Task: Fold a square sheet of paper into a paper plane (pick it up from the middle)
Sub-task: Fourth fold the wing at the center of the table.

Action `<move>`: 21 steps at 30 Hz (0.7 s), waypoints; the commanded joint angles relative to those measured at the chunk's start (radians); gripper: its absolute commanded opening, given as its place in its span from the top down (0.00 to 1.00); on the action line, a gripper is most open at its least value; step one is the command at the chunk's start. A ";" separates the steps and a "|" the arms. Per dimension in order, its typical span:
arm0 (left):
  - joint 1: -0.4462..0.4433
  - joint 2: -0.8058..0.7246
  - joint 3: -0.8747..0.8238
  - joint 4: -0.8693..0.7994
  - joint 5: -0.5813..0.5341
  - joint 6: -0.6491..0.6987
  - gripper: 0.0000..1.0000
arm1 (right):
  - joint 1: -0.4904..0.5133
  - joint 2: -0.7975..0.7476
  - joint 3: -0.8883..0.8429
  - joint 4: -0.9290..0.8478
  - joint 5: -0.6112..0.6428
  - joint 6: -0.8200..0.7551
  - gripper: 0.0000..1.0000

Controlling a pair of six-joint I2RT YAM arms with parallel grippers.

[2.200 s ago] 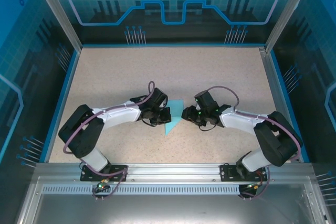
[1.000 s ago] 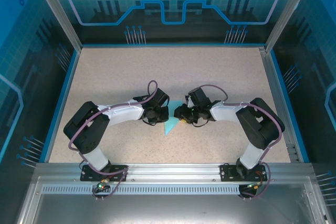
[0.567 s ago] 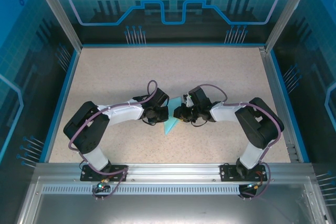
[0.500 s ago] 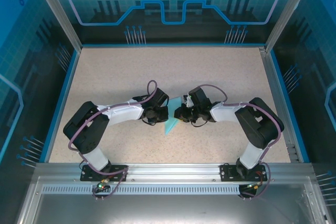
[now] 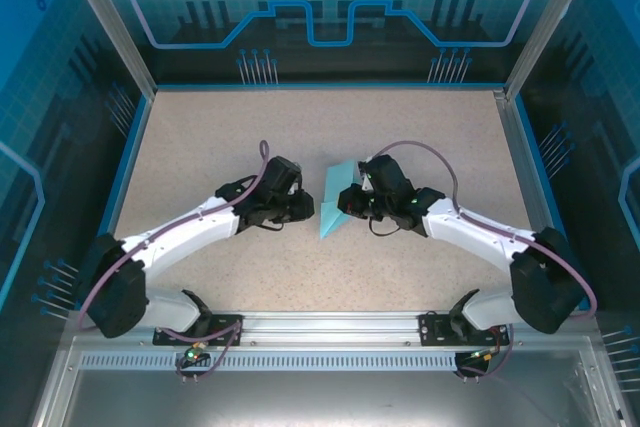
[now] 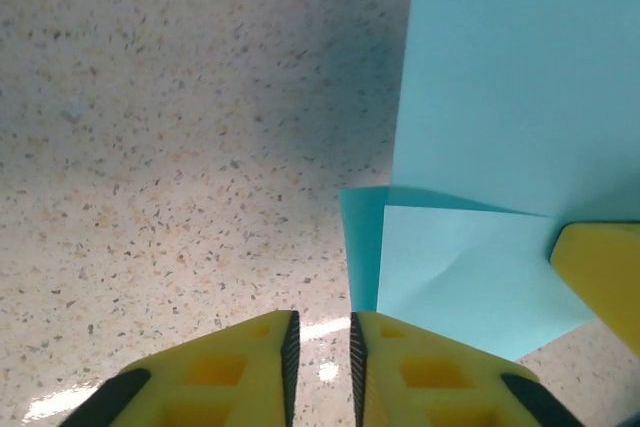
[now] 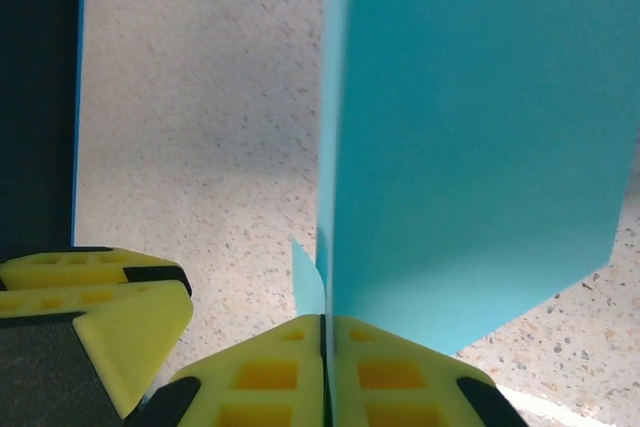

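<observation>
The light blue sheet of paper (image 5: 333, 203), partly folded, stands on edge at the middle of the table. My right gripper (image 5: 348, 203) is shut on its lower right edge; in the right wrist view the paper (image 7: 470, 147) rises straight out of the closed right gripper (image 7: 325, 323). My left gripper (image 5: 306, 209) sits just left of the sheet. In the left wrist view the left gripper (image 6: 320, 325) stands a narrow gap open with bare table between its fingers. The paper (image 6: 510, 97), with a folded flap at its foot, lies ahead and to the right.
The speckled beige tabletop (image 5: 220, 137) has a blue rim and a metal frame around it. A yellow finger of the right gripper (image 6: 600, 267) touches the paper's lower right. The left gripper's yellow fingers (image 7: 90, 297) lie close at the right wrist view's lower left.
The paper has come up from lying low between the grippers to standing on edge in the right gripper. The left gripper has drawn back to the left, off the sheet. Both arms have stretched out.
</observation>
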State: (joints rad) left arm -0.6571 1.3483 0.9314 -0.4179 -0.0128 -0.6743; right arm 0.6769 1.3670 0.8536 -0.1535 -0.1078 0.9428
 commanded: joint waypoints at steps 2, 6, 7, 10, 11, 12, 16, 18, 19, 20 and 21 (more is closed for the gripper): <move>0.007 -0.052 -0.047 0.014 0.008 0.073 0.72 | 0.029 -0.026 0.019 -0.096 0.103 0.072 0.93; 0.007 -0.058 -0.096 0.105 0.052 0.130 0.69 | 0.036 -0.019 -0.016 -0.057 0.147 0.213 0.93; 0.006 -0.055 -0.110 0.136 0.073 0.146 0.68 | 0.037 -0.014 -0.026 -0.044 0.158 0.252 0.93; -0.012 -0.045 -0.157 0.235 0.098 0.200 0.67 | 0.046 0.022 -0.034 -0.033 0.176 0.343 0.92; -0.020 -0.040 -0.175 0.270 0.097 0.220 0.66 | 0.048 0.039 -0.032 -0.038 0.177 0.370 0.92; -0.028 -0.038 -0.187 0.297 0.098 0.239 0.66 | 0.049 0.053 -0.029 -0.040 0.173 0.391 0.92; -0.053 -0.038 -0.266 0.448 0.097 0.318 0.63 | 0.052 0.112 -0.025 -0.037 0.154 0.460 0.92; -0.058 -0.041 -0.305 0.510 0.097 0.351 0.61 | 0.053 0.133 -0.021 -0.039 0.139 0.479 0.92; -0.061 -0.041 -0.322 0.536 0.096 0.371 0.60 | 0.052 0.143 -0.020 -0.040 0.132 0.490 0.92; -0.060 -0.040 -0.338 0.559 0.095 0.396 0.57 | 0.053 0.152 -0.019 -0.041 0.124 0.501 0.92; -0.064 -0.040 -0.353 0.581 0.095 0.417 0.55 | 0.052 0.160 -0.019 -0.042 0.116 0.511 0.92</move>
State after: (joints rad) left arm -0.7113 1.3045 0.6125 0.0261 0.0677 -0.3611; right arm 0.7158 1.5036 0.8322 -0.1856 0.0216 1.3838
